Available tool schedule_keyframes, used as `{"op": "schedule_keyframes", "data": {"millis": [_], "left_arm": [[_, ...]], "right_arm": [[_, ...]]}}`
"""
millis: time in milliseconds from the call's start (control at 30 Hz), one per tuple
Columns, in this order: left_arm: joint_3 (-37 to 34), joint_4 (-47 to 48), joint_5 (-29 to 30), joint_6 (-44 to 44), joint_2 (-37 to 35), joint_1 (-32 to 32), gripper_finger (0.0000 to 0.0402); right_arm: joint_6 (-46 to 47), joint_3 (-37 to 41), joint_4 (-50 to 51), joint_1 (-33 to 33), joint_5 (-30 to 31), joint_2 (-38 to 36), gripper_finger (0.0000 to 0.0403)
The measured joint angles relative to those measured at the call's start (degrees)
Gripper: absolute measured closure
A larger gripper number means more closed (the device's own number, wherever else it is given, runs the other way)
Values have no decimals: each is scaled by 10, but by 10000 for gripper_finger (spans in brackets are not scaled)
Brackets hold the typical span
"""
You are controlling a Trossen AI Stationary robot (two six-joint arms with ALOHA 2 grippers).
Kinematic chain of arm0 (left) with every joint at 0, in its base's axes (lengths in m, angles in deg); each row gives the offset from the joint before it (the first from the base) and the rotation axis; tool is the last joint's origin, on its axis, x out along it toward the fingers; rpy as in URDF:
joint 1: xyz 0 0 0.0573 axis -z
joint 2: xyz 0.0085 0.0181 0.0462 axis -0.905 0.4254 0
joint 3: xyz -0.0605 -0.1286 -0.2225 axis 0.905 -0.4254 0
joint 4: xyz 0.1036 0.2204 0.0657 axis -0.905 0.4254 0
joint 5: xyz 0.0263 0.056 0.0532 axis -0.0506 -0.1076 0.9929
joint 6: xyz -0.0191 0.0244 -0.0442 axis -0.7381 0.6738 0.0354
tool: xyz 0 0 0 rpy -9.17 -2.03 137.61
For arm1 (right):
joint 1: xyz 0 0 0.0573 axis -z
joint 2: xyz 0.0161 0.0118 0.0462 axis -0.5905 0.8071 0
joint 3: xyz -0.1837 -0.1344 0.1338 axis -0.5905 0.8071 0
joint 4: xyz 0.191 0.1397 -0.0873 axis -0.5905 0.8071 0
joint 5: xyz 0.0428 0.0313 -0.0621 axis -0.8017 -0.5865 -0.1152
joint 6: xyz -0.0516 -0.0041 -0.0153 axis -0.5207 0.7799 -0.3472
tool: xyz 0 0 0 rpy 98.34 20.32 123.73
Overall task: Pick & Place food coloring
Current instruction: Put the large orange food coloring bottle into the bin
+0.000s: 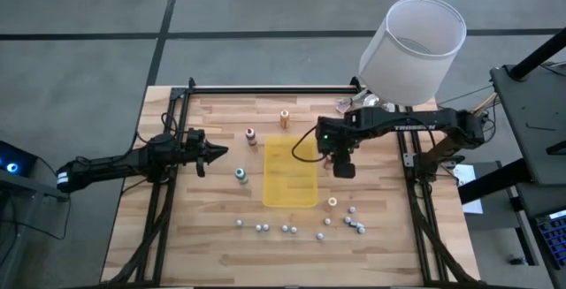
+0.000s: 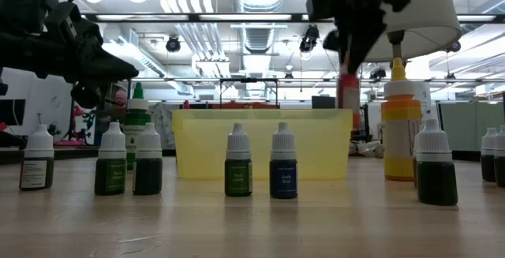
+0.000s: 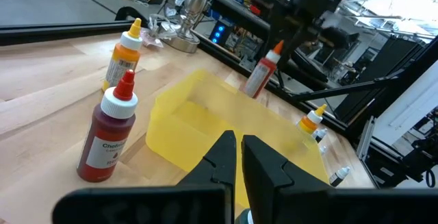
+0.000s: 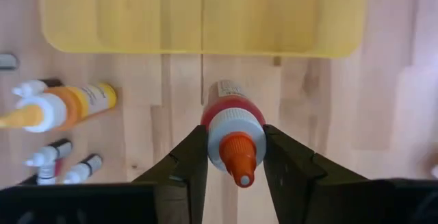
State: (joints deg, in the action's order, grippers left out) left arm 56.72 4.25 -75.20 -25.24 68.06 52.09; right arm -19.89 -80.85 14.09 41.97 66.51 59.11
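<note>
Food coloring bottle (image 4: pixel 231 125) sits clamped between right gripper (image 4: pixel 233 157) fingers beside yellow tray (image 4: pixel 205 18).

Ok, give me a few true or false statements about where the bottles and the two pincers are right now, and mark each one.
1. The right pincer is closed on a red bottle with an orange tip. True.
2. That red bottle already lies inside the yellow tray. False: it is beside the tray, over the wooden table.
3. The left pincer holds a green bottle. False: it is shut and empty.
4. A dark red bottle stands upright outside the tray. True.
5. The yellow tray holds no bottles. True.
</note>
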Motion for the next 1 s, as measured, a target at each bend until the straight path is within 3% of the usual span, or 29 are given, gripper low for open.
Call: {"op": "schedule_keyframes", "data": {"millis": [300, 1000], "left_arm": [[0, 0, 0, 0, 0, 0, 401], [0, 0, 0, 0, 1, 0, 401]], "right_arm": [[19, -91, 24, 1, 0, 14, 295], [-36, -273, 72, 22, 8, 174, 294]]}}
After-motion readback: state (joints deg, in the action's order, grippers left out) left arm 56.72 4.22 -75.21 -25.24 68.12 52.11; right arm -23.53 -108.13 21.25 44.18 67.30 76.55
